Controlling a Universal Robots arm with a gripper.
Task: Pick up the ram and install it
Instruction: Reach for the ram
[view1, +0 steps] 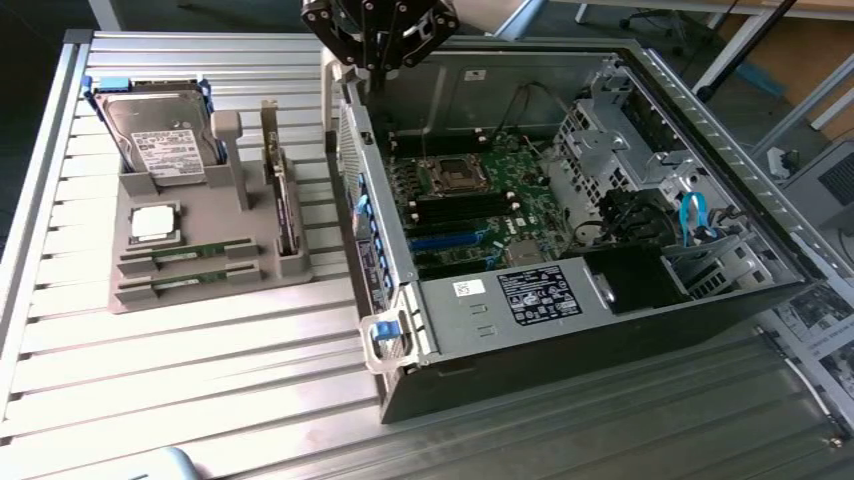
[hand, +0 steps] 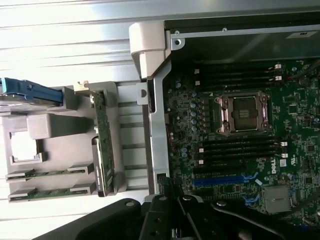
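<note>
Ram: 2 long, narrow green circuit-board ram sticks (view1: 187, 250) (hand: 50, 174), flat in side-by-side slots along near edge (exterior view) of holder, untouched.
Holder: grey plastic parts holder (view1: 240, 228) (hand: 55, 125), on table just beside the PC case.
Chip: square silver processor chip (view1: 154, 222) (hand: 24, 145), mid-holder, just behind the sticks.
Card: green expansion card w/ metal bracket (view1: 283, 200) (hand: 102, 140), standing on edge along holder's case-side edge.
Drive: silver hard drive w/ blue rails (view1: 160, 140), upright at holder's far edge.
Gripper: black gripper (view1: 378, 60) (hand: 175, 212), over far corner of the case on its holder side, well apart from the sticks; jaws pressed together, pinching nothing.
Case: open black-and-silver PC case (view1: 441, 320) (hand: 160, 110), on its side; green motherboard (view1: 494, 190) (hand: 240, 160) w/ black memory slots (hand: 235, 150) beside the socket.
Table: slatted metal table (view1: 200, 380) (hand: 75, 30).
</note>
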